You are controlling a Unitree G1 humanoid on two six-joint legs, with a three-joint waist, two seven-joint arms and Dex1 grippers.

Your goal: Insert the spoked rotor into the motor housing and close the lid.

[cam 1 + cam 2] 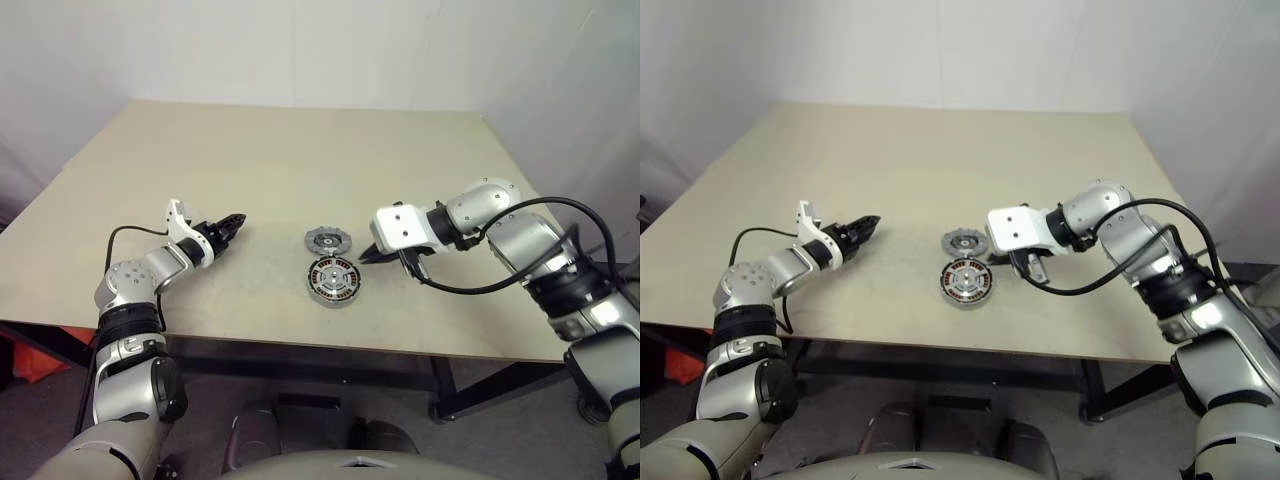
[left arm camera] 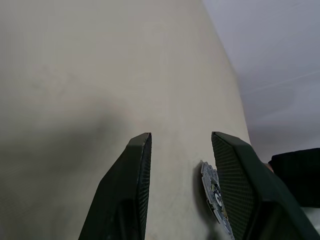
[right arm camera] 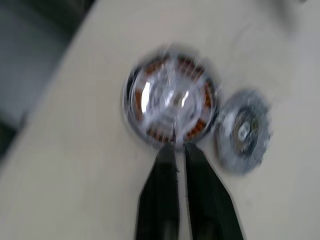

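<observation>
The motor housing (image 1: 333,302) sits on the tan table near its front, copper windings showing inside. The silvery spoked rotor (image 3: 170,100) lies in it, over the windings. Just behind it and touching or nearly touching lies the lid (image 1: 327,240), a grey notched disc, flat on the table. My right gripper (image 1: 372,255) hangs just to the right of the housing, pointing down toward its rim; its fingers (image 3: 165,190) stand a narrow gap apart with nothing between them. My left gripper (image 1: 232,224) hovers over the table well to the left, open and empty.
The table (image 1: 300,150) stretches wide behind and to both sides of the parts. A black cable (image 1: 470,285) loops from my right wrist over the table's front right. A white wall rises behind the table.
</observation>
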